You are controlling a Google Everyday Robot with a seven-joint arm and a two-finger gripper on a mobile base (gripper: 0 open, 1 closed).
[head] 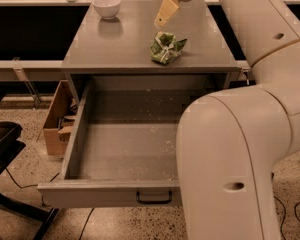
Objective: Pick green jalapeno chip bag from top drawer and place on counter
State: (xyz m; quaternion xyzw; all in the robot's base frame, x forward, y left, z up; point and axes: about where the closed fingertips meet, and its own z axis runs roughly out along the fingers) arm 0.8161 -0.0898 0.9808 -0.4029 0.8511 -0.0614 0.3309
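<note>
Lying on the counter (pixel 120 44) near its front edge, the green jalapeno chip bag (pixel 167 48) is apart from the gripper (pixel 162 16), which hovers above it; spread or closed, I cannot tell. The top drawer (pixel 125 149) stands open without the bag, so placing looks done.

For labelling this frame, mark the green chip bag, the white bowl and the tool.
green jalapeno chip bag (pixel 166 48): camera view, middle of its crumpled foil.
white bowl (pixel 106 7): camera view, its outer wall.
tool (pixel 162 18): camera view, its tan tip, hanging above the counter (pixel 125 41) just behind the bag.
</note>
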